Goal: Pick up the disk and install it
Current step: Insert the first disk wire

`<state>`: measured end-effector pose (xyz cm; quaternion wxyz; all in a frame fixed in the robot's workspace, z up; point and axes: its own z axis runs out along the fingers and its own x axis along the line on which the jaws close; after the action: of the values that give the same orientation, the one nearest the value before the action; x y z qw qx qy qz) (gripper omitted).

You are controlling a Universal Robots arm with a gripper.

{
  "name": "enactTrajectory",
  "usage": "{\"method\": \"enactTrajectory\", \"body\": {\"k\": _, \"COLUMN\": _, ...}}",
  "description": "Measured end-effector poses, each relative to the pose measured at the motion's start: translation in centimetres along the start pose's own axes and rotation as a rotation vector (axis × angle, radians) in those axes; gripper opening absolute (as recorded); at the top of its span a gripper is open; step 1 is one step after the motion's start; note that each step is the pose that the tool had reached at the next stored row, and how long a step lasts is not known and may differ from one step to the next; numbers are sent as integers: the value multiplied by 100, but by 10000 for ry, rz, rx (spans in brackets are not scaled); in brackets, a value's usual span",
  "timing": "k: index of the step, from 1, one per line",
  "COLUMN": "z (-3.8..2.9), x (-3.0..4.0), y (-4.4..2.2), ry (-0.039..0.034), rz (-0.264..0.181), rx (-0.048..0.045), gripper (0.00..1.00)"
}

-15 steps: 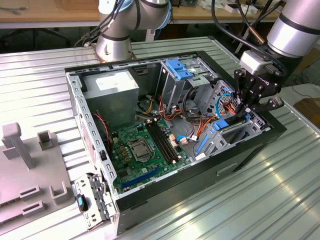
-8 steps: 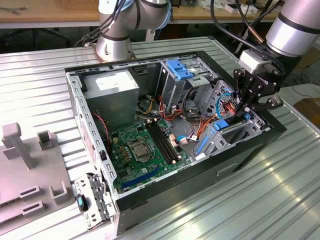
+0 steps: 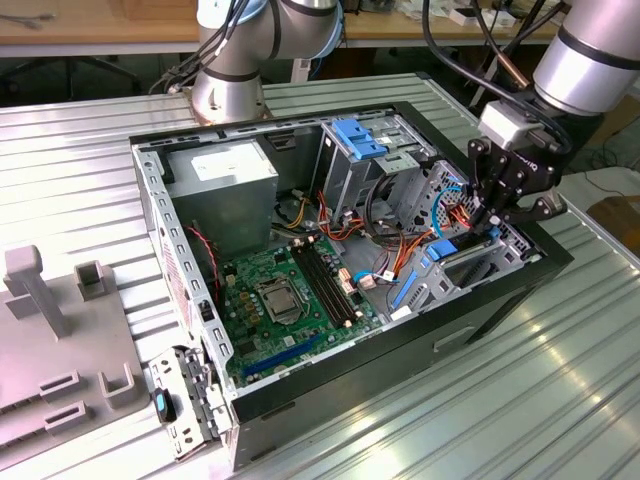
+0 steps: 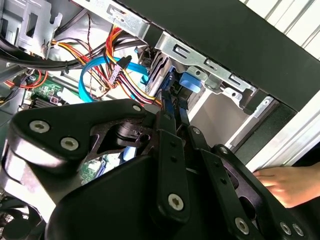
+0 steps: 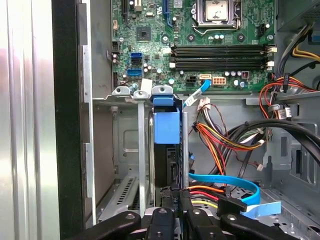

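- Disk (image 3: 462, 245): in the exterior view its blue-framed edge shows just below the hand (image 3: 490, 222), standing on edge in the drive bay at the corner of the open computer case (image 3: 500, 290) on the exterior view's right. The black linked fingers reach down onto it.
- Same view, surroundings: the case lies on its side on a ribbed, shiny metal tabletop (image 3: 560, 380). A green motherboard (image 3: 290, 300), a grey power supply (image 3: 225, 190) and bundles of red, orange and yellow wires (image 3: 400, 250) lie inside. A grey plastic fixture (image 3: 60, 330) with upright blocks sits well away from the hand, at the exterior view's left. The arm's base (image 3: 228, 85) stands behind the case.
- Second wrist view: the hand's (image 4: 170, 122) matte black fingers (image 4: 167, 130) are drawn together on the disk's (image 4: 167, 82) thin blue edge, which runs straight on from the fingertips into the bay under a stamped metal rail (image 4: 200, 57). A blue ribbon cable (image 4: 92, 75) loops beside it. A person's hand (image 4: 287, 182) rests near the case's outer wall.
- First wrist view: the disk (image 5: 166, 127) stands upright between bare steel bay walls (image 5: 142, 150), directly beyond the hand (image 5: 172, 212), its bright blue plastic tab furthest away and its dark body nearer the fingertips. The motherboard (image 5: 200, 45) lies beyond the bay.
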<state>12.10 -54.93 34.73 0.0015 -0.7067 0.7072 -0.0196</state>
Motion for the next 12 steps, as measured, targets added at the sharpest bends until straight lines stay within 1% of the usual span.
{"method": "enactTrajectory", "body": {"k": 9, "z": 20, "x": 0, "y": 1, "ry": -70, "rz": -1, "rx": 0, "gripper": 16}}
{"method": "enactTrajectory", "body": {"k": 12, "z": 30, "x": 0, "y": 1, "ry": -108, "rz": 0, "rx": 0, "gripper": 16}}
